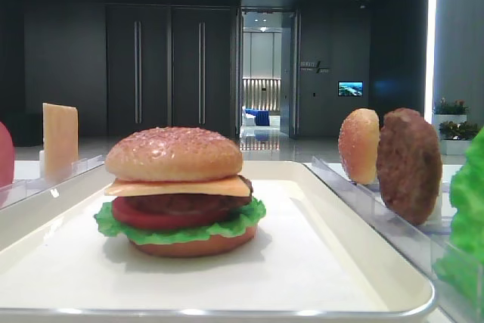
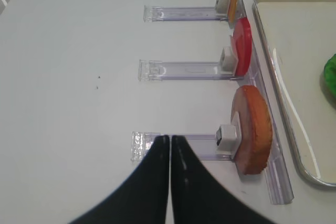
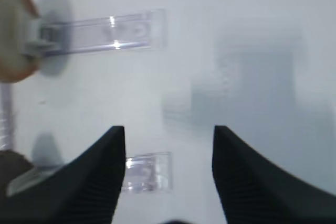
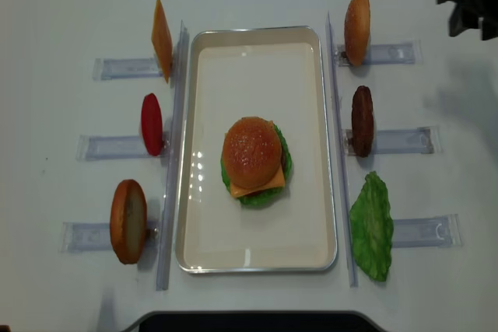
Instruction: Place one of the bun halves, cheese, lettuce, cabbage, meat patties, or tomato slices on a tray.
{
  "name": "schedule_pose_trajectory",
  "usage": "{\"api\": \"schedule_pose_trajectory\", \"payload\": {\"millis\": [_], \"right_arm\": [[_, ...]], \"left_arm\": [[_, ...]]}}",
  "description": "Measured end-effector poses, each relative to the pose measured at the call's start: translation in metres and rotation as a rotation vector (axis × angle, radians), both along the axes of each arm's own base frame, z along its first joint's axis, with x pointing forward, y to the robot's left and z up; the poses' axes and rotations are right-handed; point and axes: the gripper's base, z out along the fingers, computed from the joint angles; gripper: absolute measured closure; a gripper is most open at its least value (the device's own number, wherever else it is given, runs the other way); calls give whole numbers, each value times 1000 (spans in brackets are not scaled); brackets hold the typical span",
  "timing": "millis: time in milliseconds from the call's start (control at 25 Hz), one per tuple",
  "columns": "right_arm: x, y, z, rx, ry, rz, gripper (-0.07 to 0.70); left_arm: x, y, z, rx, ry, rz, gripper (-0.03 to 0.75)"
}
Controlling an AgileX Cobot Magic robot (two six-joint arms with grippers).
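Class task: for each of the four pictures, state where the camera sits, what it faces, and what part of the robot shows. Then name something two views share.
Exterior high: low at the tray's edge, facing the burger; no robot visible.
Right wrist: on the right arm, looking down on bare table; right gripper open, empty.
Left wrist: on the left arm, looking down on the racks; left gripper shut.
Realsense: overhead; right arm at the top right corner.
Shared: the tomato slice appears in the left wrist and overhead views.
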Motion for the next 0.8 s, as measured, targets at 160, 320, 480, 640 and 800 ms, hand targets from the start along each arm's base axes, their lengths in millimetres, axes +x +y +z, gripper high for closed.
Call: {"api": "schedule_pose_trajectory", "payload": {"millis": [160, 320, 480, 640, 800], "right_arm": [[-9, -41, -2, -8, 64, -91, 270], [-18, -47, -4, -33, 155, -84, 270], [-42, -45, -4, -58, 213, -80, 270], [-98, -35, 1, -75, 179, -98, 270], [-158, -24, 7, -92, 96, -105, 270]], "left_arm": [[0, 0, 0, 0, 0, 0, 716], [0, 0, 0, 0, 0, 0, 716], [0, 0, 0, 0, 0, 0, 716], [0, 0, 0, 0, 0, 0, 716], [0, 0, 0, 0, 0, 0, 716]]}}
